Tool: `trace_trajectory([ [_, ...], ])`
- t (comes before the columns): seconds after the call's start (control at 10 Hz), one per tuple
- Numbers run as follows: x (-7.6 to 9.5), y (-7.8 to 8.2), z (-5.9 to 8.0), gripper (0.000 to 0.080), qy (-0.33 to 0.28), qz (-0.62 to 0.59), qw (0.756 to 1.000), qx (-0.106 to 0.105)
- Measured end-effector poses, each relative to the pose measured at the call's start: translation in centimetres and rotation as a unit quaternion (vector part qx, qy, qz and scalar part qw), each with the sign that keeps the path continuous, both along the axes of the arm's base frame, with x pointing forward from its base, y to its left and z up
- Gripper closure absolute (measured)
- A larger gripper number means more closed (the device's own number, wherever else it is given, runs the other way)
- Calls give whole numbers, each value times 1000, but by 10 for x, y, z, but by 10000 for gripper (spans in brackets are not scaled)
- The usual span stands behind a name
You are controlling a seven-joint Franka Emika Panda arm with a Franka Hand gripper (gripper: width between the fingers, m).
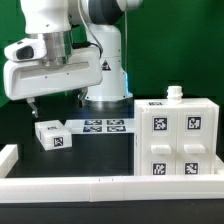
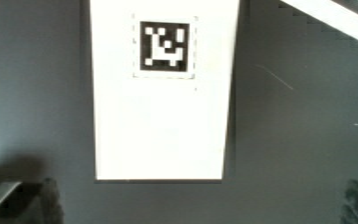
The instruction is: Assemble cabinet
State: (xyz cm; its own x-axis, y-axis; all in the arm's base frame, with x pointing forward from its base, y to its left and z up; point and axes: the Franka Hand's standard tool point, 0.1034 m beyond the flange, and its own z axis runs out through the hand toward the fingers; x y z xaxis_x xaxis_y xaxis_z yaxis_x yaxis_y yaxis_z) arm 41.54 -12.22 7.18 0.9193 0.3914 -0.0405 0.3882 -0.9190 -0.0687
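The big white cabinet box (image 1: pixel 178 140) sits on the bench (image 1: pixel 90 155) at the exterior view's right. It has four tags on its near face and a small white peg (image 1: pixel 175 93) on top. The loose drawer block (image 1: pixel 50 135) lies well apart from it, low at the exterior view's left, with the marker board (image 1: pixel 105 125) between the two. The gripper (image 1: pixel 33 102) hangs just above the block without touching it.

In the wrist view the block shows as a long white slab with one tag near an end. The fingers (image 2: pixel 19 200) stand spread wide with nothing between them.

From where I stand the block looks like hard, hollow plastic. I'd guess it is light, stiff and smooth enough to slip. I would take it across its narrow width, on the two long flat sides near mid-length, so it does not tip or swing. The box itself looks too wide to grasp and may slide if pushed.
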Motion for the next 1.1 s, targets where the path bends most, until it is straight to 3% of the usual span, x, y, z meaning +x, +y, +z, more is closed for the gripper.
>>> trace_trajectory([
  [0.2, -1, -2, -2, 3, -1, 7, 1000, 0],
  [0.6, -27, -17, -31, 3, 2, 27, 1000, -15],
  [1.1, -36, -27, -53, 3, 10, 23, 999, -27],
])
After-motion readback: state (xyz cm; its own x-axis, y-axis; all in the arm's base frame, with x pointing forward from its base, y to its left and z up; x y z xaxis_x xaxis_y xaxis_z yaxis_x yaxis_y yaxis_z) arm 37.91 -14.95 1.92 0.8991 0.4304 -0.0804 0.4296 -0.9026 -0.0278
